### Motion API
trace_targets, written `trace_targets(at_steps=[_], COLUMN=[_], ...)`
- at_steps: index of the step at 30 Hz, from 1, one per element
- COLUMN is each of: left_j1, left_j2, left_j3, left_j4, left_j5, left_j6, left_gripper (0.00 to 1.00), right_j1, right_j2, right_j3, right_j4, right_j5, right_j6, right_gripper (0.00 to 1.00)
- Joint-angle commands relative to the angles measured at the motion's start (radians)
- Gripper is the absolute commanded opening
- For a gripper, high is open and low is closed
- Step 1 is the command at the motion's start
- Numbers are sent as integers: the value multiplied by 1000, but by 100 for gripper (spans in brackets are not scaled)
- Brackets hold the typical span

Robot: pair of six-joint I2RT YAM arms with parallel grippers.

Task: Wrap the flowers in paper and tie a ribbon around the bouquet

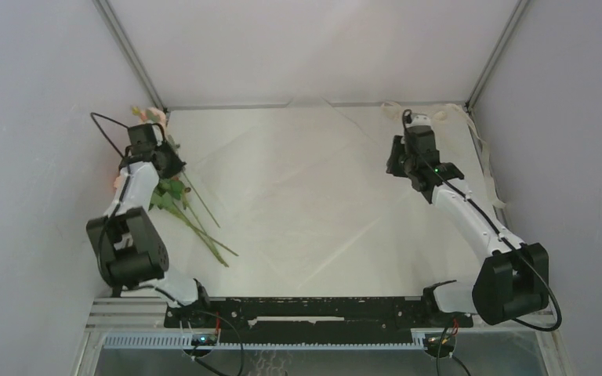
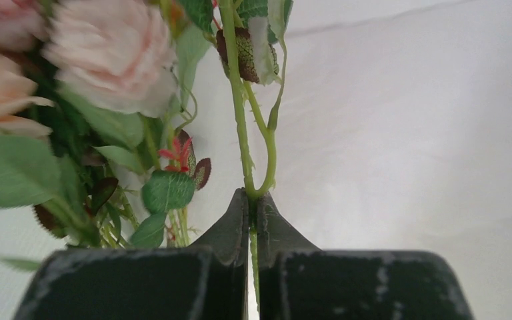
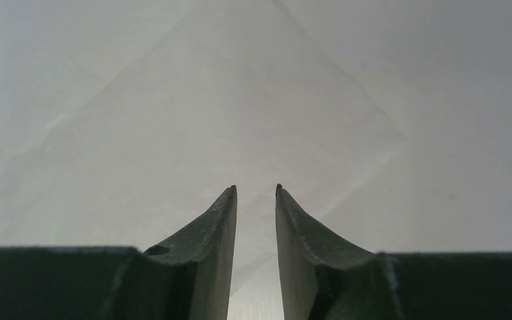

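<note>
Paper (image 1: 306,196) matt, creased; flowers (image 2: 110,60) fabric-like; left tool (image 2: 253,200) scuffed matt black.

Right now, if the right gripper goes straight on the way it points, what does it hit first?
Probably the paper: the right gripper aims at the spread sheet, with nothing visible in between. How far off it lies is unclear.

Grey walls (image 1: 31,157), metal corner posts (image 1: 129,51), black rail (image 1: 313,309), slotted white duct (image 1: 282,341) in front

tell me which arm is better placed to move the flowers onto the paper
Left. The left claw is shut on a stem of the flowers at the left side; the right claw hangs empty over the paper, far across from them.
</note>
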Motion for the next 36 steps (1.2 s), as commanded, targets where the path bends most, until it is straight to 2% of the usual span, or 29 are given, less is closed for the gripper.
trace_targets(at_steps=[1,4,7,9,10,11,13,17,19,20,23,24,25,26,27,28,29,32,35,36], left_j1=[5,3,-34,-70,-93,-115,-153,-189,-203,-208,-212,-208,-204,-195,-188,-181,-169,-85,48,92], left_j2=[-194,-277,-356,-402,-422,-441,-477,-505,-507,-505,-502,-498,-494,-489,-487,-488,-487,-480,-451,-439], left_j3=[-15,-37,-73,-93,-102,-115,-150,-212,-226,-231,-243,-234,-224,-189,-161,-136,-118,-124,-148,-161], left_j4=[13,34,95,141,165,193,287,476,509,517,520,493,437,347,252,119,68,-18,-50,-52], left_j5=[148,307,451,503,516,526,560,682,695,700,711,709,699,669,615,464,333,145,83,64], left_j6=[-49,-85,-122,-153,-164,-179,-219,-349,-369,-375,-383,-360,-312,-242,-151,-39,24,146,197,207], left_gripper=[0,0,0,0,0,0,0,0,0,0,0,0,10,47,68,79,85,90,93,99], right_j1=[161,300,460,536,564,584,621,668,670,667,647,638,628,614,595,570,542,454,411,406], right_j2=[-29,34,148,242,286,333,429,615,677,700,723,710,690,668,647,632,625,654,718,742], right_j3=[48,98,215,302,339,382,489,731,785,802,804,778,743,704,664,628,599,575,601,613], right_j4=[88,197,284,359,414,456,463,294,278,272,259,260,260,260,259,254,243,181,128,118], right_j5=[-98,-315,-452,-535,-577,-615,-629,-512,-495,-494,-465,-433,-392,-341,-297,-258,-228,-170,-92,-74], right_j6=[-85,-103,-101,-77,-47,-13,55,102,150,170,210,218,222,224,221,216,214,206,177,165], right_gripper=[40,55,72,83,94,99,99,100,96,90,38,25,8,0,0,0,0,0,0,0])
